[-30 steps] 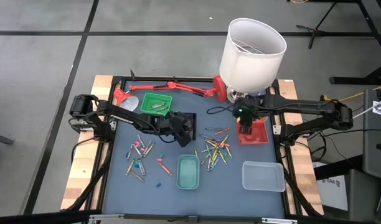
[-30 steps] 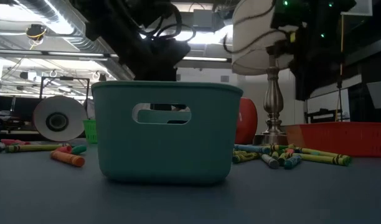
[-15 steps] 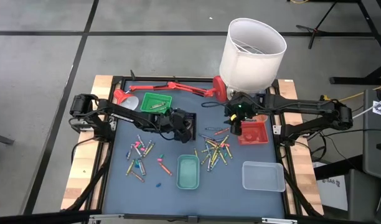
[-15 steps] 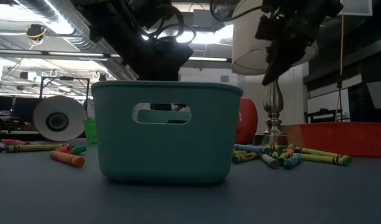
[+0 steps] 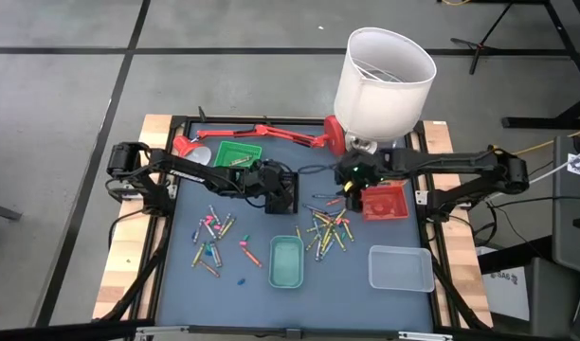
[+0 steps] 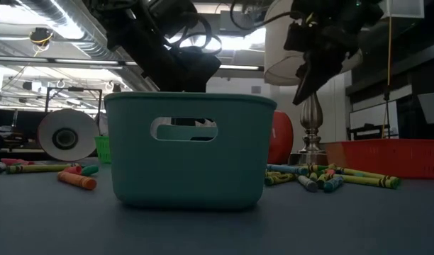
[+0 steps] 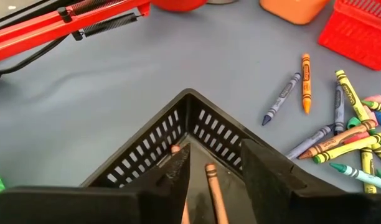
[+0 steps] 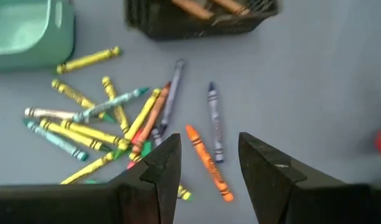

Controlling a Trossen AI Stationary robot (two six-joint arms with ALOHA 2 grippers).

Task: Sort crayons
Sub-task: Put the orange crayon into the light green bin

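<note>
Crayons lie in two loose heaps on the blue table, one at the left (image 5: 214, 242) and one at the centre (image 5: 328, 227). My left gripper (image 7: 215, 155) stands open above a black basket (image 7: 197, 118), where brown crayons (image 7: 212, 186) show below its fingers. My right gripper (image 8: 209, 142) hangs open over the far edge of the centre heap, above an orange crayon (image 8: 206, 163) and a blue one (image 8: 214, 124). In the high view it (image 5: 352, 187) stands just left of the red tray (image 5: 387, 202).
A green tray (image 5: 238, 156) holds a crayon at the far left. A teal tray (image 5: 286, 262) and a clear tray (image 5: 400, 268) stand near the front. A red desk lamp (image 5: 262, 131) and a white lampshade (image 5: 385, 71) occupy the far edge.
My right gripper has gone from over the red tray toward the table's left edge and has tipped, so it now hangs over the centre heap of crayons.
</note>
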